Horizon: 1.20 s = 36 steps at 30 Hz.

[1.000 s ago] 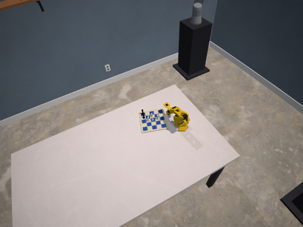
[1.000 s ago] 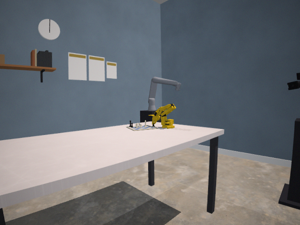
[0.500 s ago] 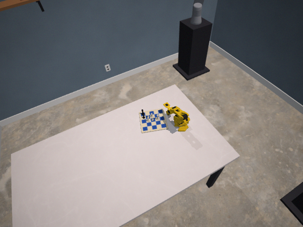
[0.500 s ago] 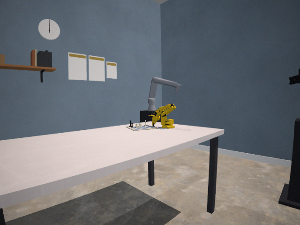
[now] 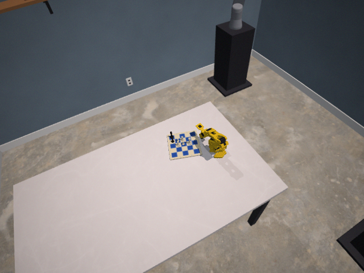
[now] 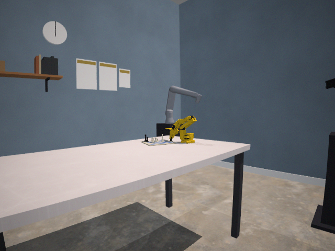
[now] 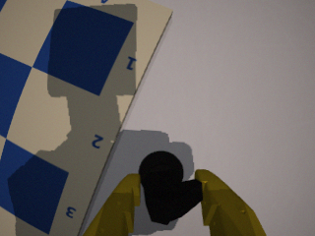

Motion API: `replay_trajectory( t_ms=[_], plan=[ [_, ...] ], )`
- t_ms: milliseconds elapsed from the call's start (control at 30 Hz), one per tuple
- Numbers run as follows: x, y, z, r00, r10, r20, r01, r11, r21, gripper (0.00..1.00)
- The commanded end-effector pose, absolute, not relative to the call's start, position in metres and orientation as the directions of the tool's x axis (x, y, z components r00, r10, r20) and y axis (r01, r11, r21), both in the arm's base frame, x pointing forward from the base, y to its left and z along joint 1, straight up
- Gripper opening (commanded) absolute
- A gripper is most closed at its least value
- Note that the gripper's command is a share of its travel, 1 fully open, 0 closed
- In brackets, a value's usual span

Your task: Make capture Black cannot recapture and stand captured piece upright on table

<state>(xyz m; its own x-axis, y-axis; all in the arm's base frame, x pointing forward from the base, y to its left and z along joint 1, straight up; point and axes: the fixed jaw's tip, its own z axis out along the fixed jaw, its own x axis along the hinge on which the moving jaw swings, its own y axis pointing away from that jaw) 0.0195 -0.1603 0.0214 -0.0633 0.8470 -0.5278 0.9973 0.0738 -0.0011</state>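
Note:
The board (image 5: 170, 157) (image 7: 153, 25) has blue and cream squares. A black piece (image 6: 170, 140) (image 7: 164, 202), with a round base and a snout-like head, stands on the table just off the board's edge beside ranks 2 and 3. My gripper (image 7: 167, 175) is slightly open around it, with a narrow gap at the left finger; the right fingertip is very close to the snout. A tall black piece (image 5: 171, 135) (image 6: 145, 137) and a shorter black piece (image 5: 172, 140) stand at the far left corner. Several white pieces, including a tall one (image 6: 162, 136), stand mid-board; their kinds are unclear.
The yellow arm's base (image 5: 217, 145) (image 6: 187, 139) stands on the table (image 5: 102, 205) (image 6: 81, 172) beside the board. The arm's shadow falls across the board's right edge. A grey arm on a black pedestal (image 5: 229, 58) stands beyond the table.

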Motion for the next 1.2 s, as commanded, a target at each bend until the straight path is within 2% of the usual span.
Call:
replay_trajectory(
  t_ms=[0, 333, 1167],
  plan=[
    [0.021, -0.158, 0.019, -0.062, 0.855, -0.514, 0.997, 0.075, 0.005, 0.13],
    [0.021, -0.158, 0.028, -0.062, 0.855, -0.515, 0.997, 0.075, 0.005, 0.13],
    [0.021, -0.157, 0.086, -0.062, 0.855, -0.515, 0.997, 0.075, 0.005, 0.13]
  ],
)
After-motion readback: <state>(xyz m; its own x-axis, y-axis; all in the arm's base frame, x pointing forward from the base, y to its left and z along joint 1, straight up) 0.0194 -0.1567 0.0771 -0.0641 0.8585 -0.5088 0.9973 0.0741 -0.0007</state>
